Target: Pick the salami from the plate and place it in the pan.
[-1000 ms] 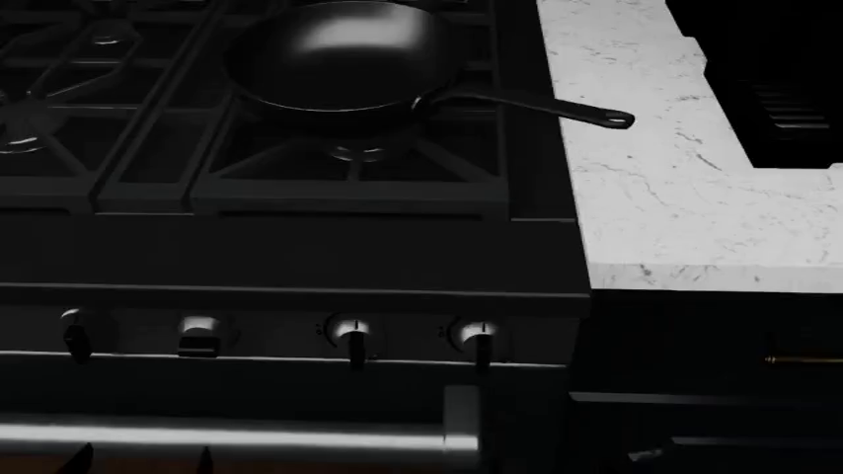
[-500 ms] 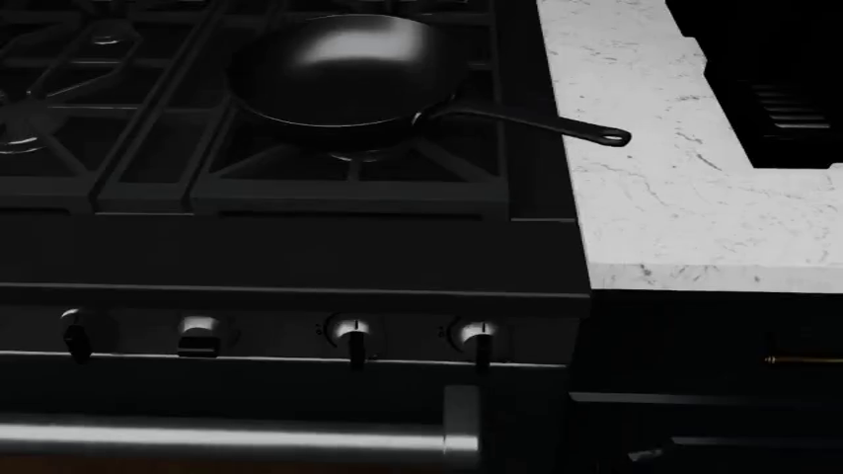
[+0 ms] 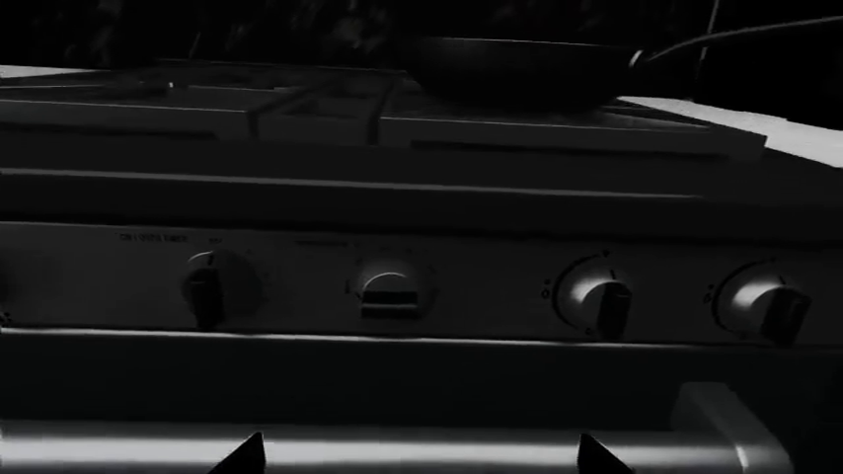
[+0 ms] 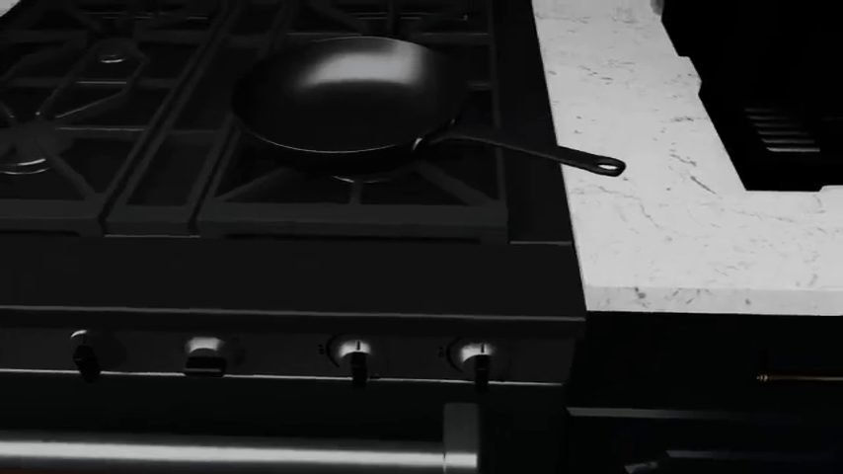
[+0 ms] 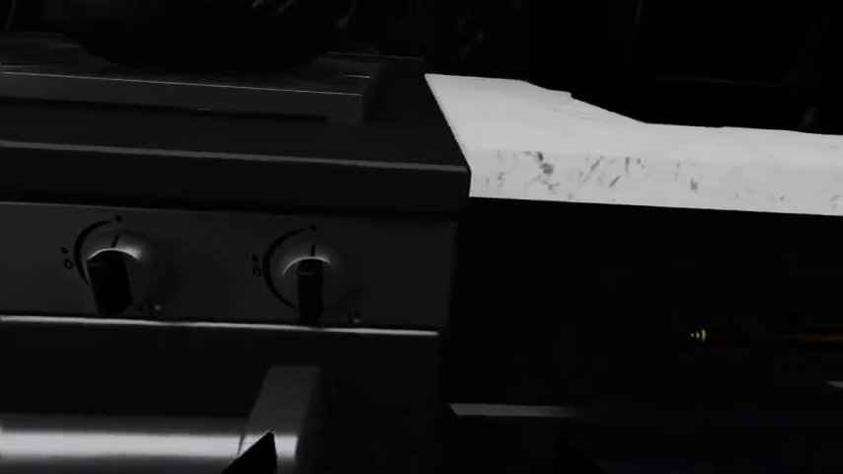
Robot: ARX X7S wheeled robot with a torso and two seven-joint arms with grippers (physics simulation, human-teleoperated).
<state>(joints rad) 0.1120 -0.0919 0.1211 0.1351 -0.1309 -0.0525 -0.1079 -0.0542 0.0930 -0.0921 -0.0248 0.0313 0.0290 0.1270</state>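
head view: the pan (image 4: 345,94) sits on the stove (image 4: 283,257), handle over the marble counter (image 4: 658,197); no grippers visible.
left wrist: left fingertips (image 3: 244,454) spread apart, empty, below the knobs (image 3: 595,296).
right wrist: one fingertip (image 5: 260,454) visible, grip can't tell.

A dark gas stove (image 4: 283,262) fills most of the head view, its black cast-iron grates (image 4: 158,168) running across the top. Along the stove's front panel sits a row of four control knobs (image 4: 353,355), pale-lit on their faces. Below the knobs, a metal oven door handle (image 4: 224,454) runs along the stove's front. Just beside the stove, on its right, lies a white marble countertop (image 4: 672,217) with grey veining, above dark cabinet fronts (image 4: 712,395).
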